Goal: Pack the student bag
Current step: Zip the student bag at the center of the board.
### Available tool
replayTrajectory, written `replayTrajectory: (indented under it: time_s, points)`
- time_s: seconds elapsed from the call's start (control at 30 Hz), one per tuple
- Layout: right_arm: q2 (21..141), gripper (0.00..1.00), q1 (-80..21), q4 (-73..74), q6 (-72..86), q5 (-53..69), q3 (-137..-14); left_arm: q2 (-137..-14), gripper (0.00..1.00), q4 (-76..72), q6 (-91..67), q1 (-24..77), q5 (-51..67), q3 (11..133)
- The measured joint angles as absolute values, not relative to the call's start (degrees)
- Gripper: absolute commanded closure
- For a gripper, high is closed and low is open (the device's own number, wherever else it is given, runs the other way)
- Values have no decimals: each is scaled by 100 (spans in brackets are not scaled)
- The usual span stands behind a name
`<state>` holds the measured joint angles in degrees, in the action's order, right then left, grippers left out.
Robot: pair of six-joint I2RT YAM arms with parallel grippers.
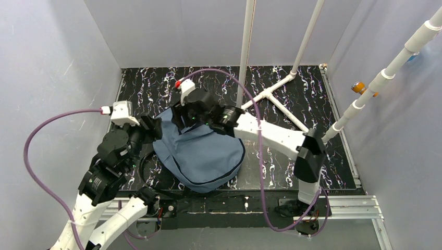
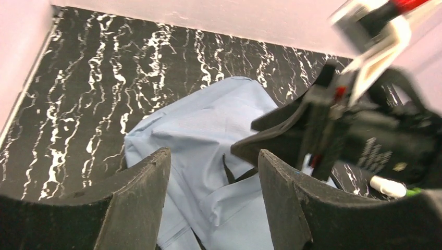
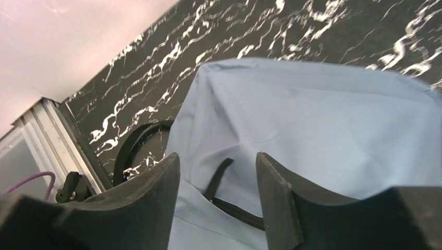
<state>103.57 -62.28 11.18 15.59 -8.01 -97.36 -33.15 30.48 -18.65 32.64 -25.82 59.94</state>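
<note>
**Left arm:** The elbow is bent and the wrist reaches inward from the left side of the table (image 1: pixel 156 83). The left gripper (image 2: pixel 213 156) hovers over the bag's far left corner with its fingers apart and nothing between them. The student bag (image 1: pixel 203 156) lies flat on the table, below and ahead of these fingers. Left of them is bare marbled surface up to the side wall (image 1: pixel 52 78).

**Right arm:** It is extended across from the right base, forearm low over the bag's far edge. The right gripper (image 3: pixel 217 156) points leftward over the fabric, fingers apart, gripping nothing. A dark strap (image 3: pixel 135 140) loops on the table left of its fingers. The two grippers stand close together. A white pipe frame (image 1: pixel 271 94) occupies the table behind this arm.
</note>
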Motion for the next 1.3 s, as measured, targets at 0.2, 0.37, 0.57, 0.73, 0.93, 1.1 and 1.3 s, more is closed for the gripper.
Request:
replayTrajectory:
  time_s: [0.2,0.37,0.57,0.73,0.93,1.1,1.3]
  points:
    - [11161,43,-6637,1750,1590,-1090,-10180,-2849,38,3159,-1857,3264,-3033,5867]
    - [11290,46,-6794,1959,1466,-1507,-10145,-2814,37,3203,-1868,3264,-3111,5765]
    - [11345,66,-6882,1953,1223,-2014,-10147,-2816,37,3253,-1977,3264,-3105,5647]
    - [11509,82,-6991,1894,991,-2381,-10147,-2816,37,3288,-2093,3264,-3065,5500]
    - [11515,99,-7026,1815,937,-2353,-10147,-2812,37,3413,-2279,3264,-3015,5297]
    - [11489,99,-6945,1728,1197,-2095,-10116,-2792,37,3461,-2473,3264,-2884,5061]
    - [10906,99,-6709,1168,1747,-1551,-9308,-2991,37,3500,-2851,3264,-2563,4641]
